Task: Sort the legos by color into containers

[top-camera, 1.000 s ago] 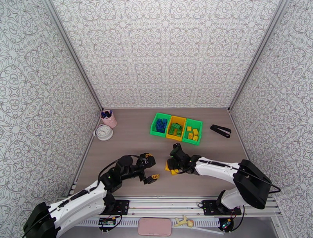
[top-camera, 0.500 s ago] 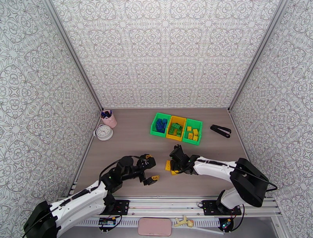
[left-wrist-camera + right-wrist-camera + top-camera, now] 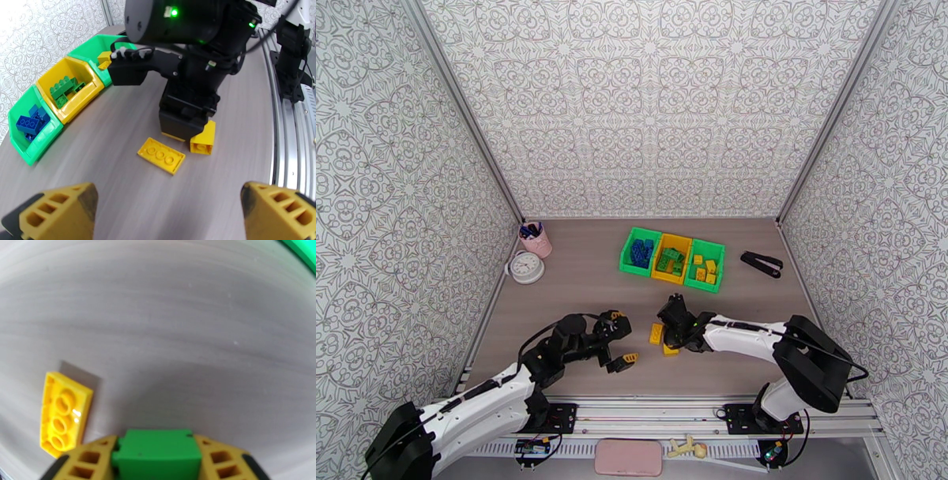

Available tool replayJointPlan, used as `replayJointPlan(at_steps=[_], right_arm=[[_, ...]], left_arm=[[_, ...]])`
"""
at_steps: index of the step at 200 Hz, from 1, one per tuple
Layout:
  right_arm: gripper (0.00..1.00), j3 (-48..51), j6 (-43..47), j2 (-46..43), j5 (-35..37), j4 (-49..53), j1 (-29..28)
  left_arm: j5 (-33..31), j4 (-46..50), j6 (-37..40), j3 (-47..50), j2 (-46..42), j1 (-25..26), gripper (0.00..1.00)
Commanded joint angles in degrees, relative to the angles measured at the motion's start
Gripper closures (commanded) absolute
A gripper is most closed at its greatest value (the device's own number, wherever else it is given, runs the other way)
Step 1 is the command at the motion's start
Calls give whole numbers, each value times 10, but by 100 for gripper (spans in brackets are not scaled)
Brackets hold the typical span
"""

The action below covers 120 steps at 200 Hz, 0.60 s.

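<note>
Gripping small green plastic brick (image 3: 156,447) in right hand (image 3: 156,461), low beside flat yellow plate (image 3: 65,413) on surface (image 3: 177,319) | left hand (image 3: 168,213) released | lift straight, then to middle yellow bin (image 3: 81,104) with greens.

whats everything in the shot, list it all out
green bins: two, green, ends of a joined row at the table's back
yellow bin: one, yellow, between them
blue bricks: several, blue, in the left green bin
green bricks: several, green, in the yellow bin
yellow bricks: several, yellow, in the right green bin
flat plate: one, yellow, loose on the table
sloped brick: one, yellow, beside the flat plate
green brick: one, green, near the table's front
pen cup: one, pink, back left
round dial: one, white, beside the pen cup
stapler: one, black, back right
left pincer: one, yellow fingers, open
right pincer: one, yellow fingers, closed on the green brick
</note>
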<state>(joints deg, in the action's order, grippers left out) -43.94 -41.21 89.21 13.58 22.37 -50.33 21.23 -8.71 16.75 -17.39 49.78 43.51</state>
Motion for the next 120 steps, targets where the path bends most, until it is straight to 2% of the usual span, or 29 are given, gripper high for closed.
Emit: replayJointPlan(at_steps=[1,43,88,120], right_arm=[[69,-14,-6,-32,29,10,-4],[79,-5,4,-93,70,0,-4],[100,2,22,-151,100,-18,13],[100,-1,30,-167,89,-22,44]], left_arm=[[6,-30,-1,8,11,-2,0],[9,-66,-15,8,32,2,0],[6,-74,-18,9,34,4,0],[4,-77,-21,6,33,5,0]])
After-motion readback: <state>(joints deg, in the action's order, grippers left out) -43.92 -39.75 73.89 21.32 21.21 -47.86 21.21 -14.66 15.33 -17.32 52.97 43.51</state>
